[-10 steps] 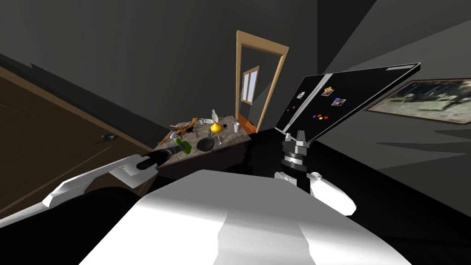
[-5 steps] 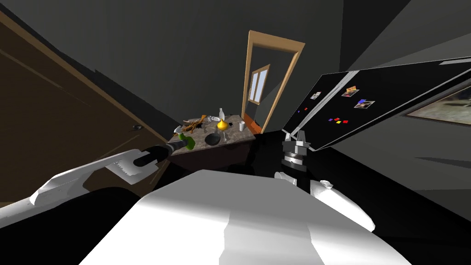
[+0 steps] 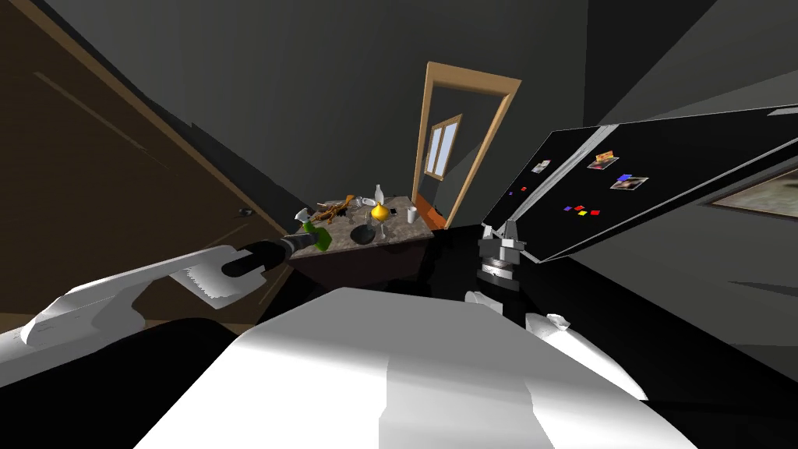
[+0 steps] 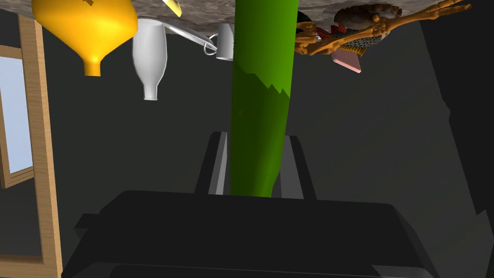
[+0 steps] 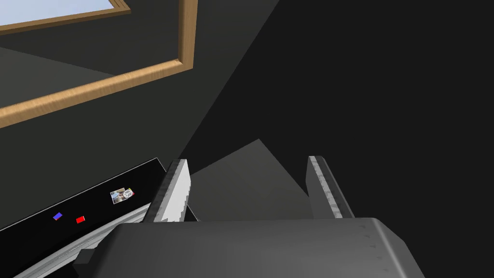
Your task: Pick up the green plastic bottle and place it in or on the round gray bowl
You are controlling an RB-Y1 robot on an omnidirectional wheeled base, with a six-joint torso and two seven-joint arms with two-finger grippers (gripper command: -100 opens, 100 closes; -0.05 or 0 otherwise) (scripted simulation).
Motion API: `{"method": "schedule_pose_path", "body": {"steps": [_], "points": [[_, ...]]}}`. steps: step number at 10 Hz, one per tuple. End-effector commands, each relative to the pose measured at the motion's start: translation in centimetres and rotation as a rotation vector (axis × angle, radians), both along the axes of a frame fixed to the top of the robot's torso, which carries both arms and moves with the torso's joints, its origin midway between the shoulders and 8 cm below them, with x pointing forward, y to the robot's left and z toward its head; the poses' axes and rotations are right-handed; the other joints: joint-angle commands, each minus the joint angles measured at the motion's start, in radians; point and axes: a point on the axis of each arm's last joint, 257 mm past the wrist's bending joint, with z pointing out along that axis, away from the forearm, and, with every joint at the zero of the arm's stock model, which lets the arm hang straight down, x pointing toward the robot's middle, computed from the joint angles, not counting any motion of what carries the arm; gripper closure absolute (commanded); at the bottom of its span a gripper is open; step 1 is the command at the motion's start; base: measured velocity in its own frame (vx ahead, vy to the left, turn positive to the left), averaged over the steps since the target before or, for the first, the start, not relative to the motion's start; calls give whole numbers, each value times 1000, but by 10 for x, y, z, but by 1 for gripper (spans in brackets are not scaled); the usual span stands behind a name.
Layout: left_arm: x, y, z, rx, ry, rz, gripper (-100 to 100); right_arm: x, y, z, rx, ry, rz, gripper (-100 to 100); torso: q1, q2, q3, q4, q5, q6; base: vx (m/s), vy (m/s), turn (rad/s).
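Fingers of the left arm (image 4: pixel 219 164) clamp the green bottle (image 4: pixel 260 96) left of the dark bowl (image 3: pixel 362 234); right fingers (image 5: pixel 176 193) stand apart.

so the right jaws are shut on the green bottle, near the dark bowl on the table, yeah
Wrong arm: the left jaws are shut on the green bottle, pressing its sides in the left wrist view; the right jaws stand open and empty. The bottle is indeed near the dark bowl on the table.

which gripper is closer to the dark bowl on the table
Left. The left gripper, shut on the green bottle, is just beside the dark bowl; the right gripper hangs open, clear of the table.
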Motion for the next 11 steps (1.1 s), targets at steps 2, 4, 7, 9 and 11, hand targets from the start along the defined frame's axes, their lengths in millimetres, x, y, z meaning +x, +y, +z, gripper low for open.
{"method": "schedule_pose_path", "body": {"steps": [2,4,7,9,11], "points": [[-1,10,5,0,19,44,100,0,0,0,0,0,0,0,0,-2,-1,-1,0,0,69,-62,-39],[-2,17,8,-3,34,78,100,0,0,0,0,0,0,0,0,-5,-3,-2,0,0,78,-52,-56],[-3,25,12,-10,58,128,100,0,0,0,0,0,0,0,0,-6,-4,-2,0,0,77,-62,-82],[-4,26,15,-17,72,153,100,0,0,0,0,0,0,0,-2,-6,-4,-2,-1,0,74,-72,-74],[-4,23,17,-26,86,168,100,0,0,0,0,0,0,0,-2,-5,-3,-2,-1,0,72,-57,-91]]}}
